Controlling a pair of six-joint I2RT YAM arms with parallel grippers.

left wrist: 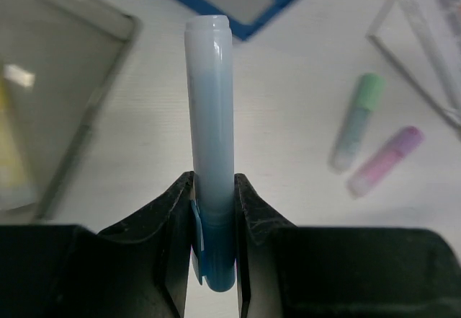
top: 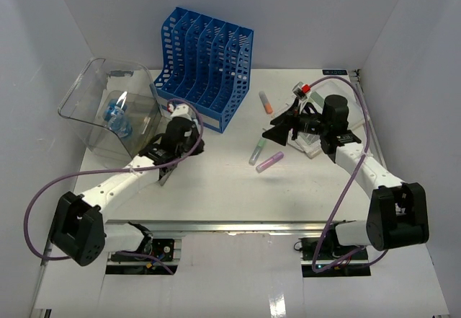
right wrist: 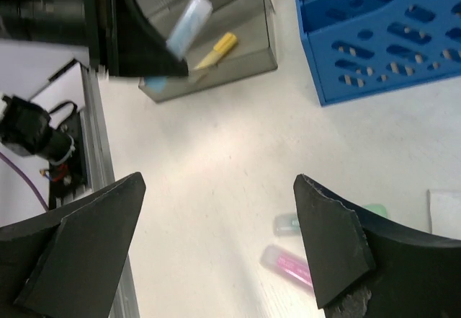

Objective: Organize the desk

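The white desk (top: 230, 195) carries loose highlighters. My left gripper (top: 175, 143) is shut on a blue highlighter (left wrist: 210, 116), held above the desk next to the clear bin (top: 108, 109); the right wrist view also shows this highlighter (right wrist: 186, 24). My right gripper (top: 278, 128) is open and empty, with jaws wide apart above the desk (right wrist: 216, 188). A green highlighter (top: 256, 151) and a purple highlighter (top: 270, 161) lie side by side just in front of it. An orange highlighter (top: 266, 102) lies farther back.
A blue file organizer (top: 202, 58) stands at the back centre. The clear bin holds blue items, and the grey tray beside it holds a yellow highlighter (right wrist: 216, 50). A clear tray (top: 311, 143) lies under the right wrist. A metal rail (top: 238, 226) runs along the front.
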